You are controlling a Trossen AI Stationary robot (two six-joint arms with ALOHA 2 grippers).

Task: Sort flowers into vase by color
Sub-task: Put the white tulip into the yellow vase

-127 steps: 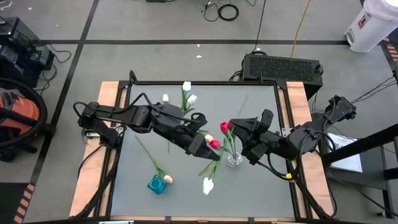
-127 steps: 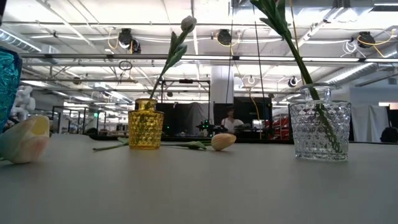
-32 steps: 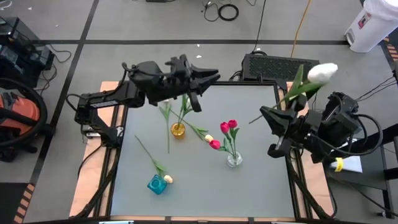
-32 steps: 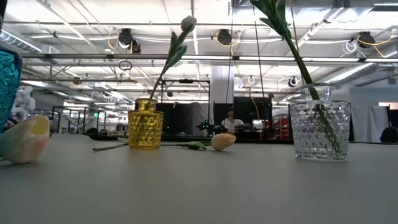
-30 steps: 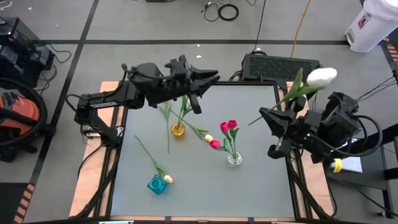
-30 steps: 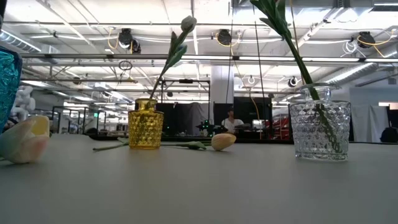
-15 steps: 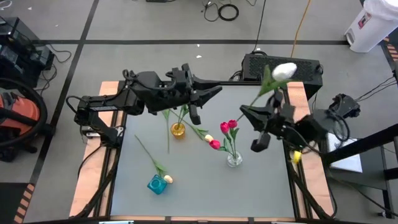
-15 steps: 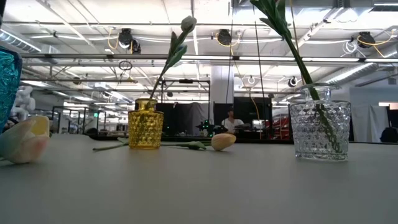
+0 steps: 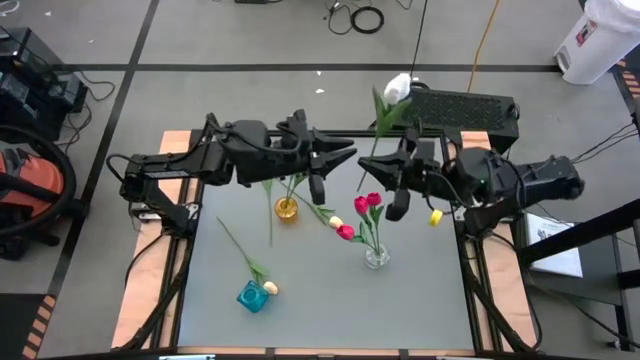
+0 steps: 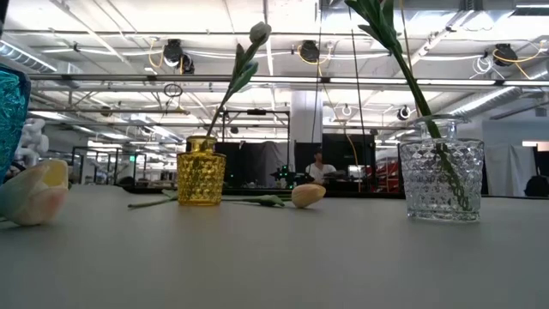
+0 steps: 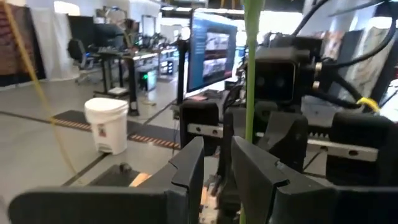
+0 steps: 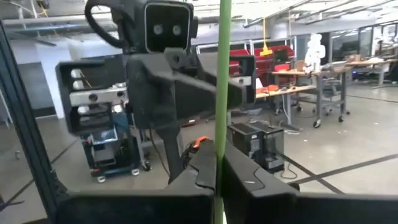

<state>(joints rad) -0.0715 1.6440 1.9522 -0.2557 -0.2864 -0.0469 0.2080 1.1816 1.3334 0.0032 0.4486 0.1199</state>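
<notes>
white tulip [image 9: 397,88]: long green stem | right gripper [image 9: 384,178]: pinching stem | left gripper [image 9: 345,150]: spread

**Four cameras around one table**

The high camera looks straight down on the whole table [image 9: 420,300] from far. The low camera sits at table height, very near, and faces the room behind. Both show the yellow vase [image 9: 287,209] [image 10: 201,172] and the clear vase [image 9: 377,257] [image 10: 441,169]. The two wrist cameras face each other, each seeing the opposite arm close.
</notes>
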